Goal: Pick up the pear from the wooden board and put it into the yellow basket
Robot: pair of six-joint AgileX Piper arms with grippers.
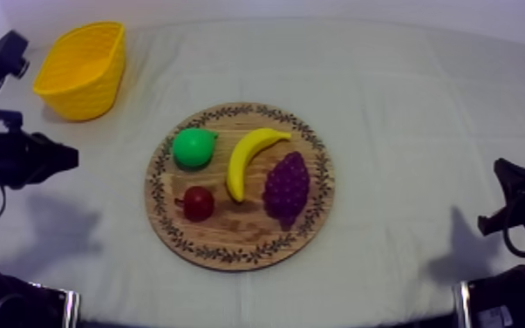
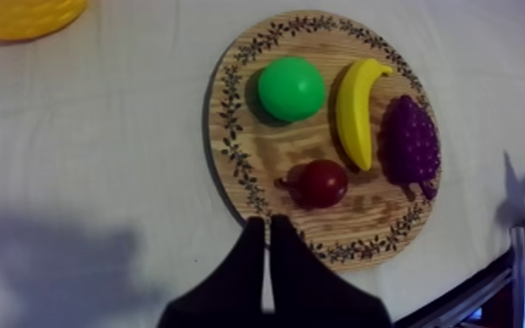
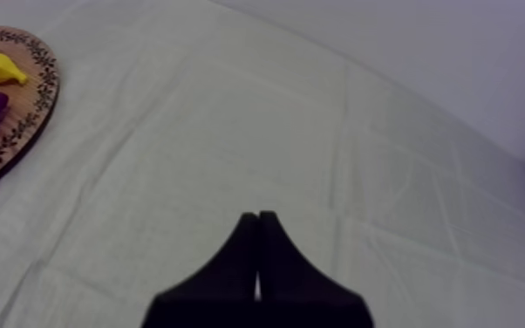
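Note:
The green pear (image 1: pixel 194 147) lies on the upper left part of the round wooden board (image 1: pixel 231 231), mid-table. The yellow basket (image 1: pixel 81 70) stands at the far left. My left gripper (image 1: pixel 71 158) hovers over the cloth left of the board, well apart from the pear. In the left wrist view its fingers lie together as a narrow wedge (image 2: pixel 267 225) at the board's rim (image 2: pixel 231 166), with the pear (image 2: pixel 291 88) beyond. My right gripper (image 1: pixel 500 167) sits low at the right edge; its fingers are shut on nothing (image 3: pixel 258 218) over bare cloth.
A banana (image 1: pixel 253 159), a bunch of purple grapes (image 1: pixel 287 185) and a small red fruit (image 1: pixel 199 202) share the board with the pear. Bare cloth lies between the board and the basket. The board's edge (image 3: pixel 22 122) lies far from the right gripper.

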